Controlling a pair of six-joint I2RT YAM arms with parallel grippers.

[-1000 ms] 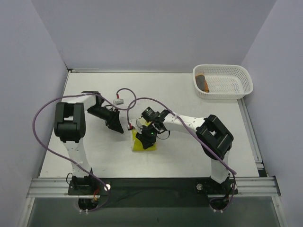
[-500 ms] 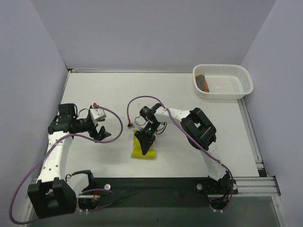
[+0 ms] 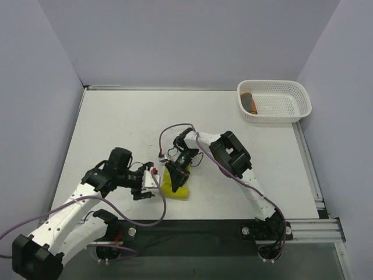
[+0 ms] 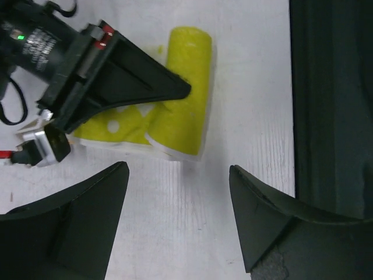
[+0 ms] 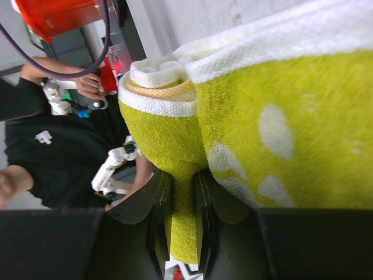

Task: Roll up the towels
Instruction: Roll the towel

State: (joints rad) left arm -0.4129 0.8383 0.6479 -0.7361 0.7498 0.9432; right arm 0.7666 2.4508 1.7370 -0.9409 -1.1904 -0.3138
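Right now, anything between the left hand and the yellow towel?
Nothing visible. Only bare table lies between the open left hand and the towel's near edge. The right hand pinches the towel farther along, off that path.

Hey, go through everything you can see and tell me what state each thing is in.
yellow towel: partly rolled, pinched by the right gripper
orange towel: rolled, lying in the basket
basket: upright, holding only the orange towel
left gripper: open, empty, near the yellow towel but apart from it
right gripper: shut on the yellow towel
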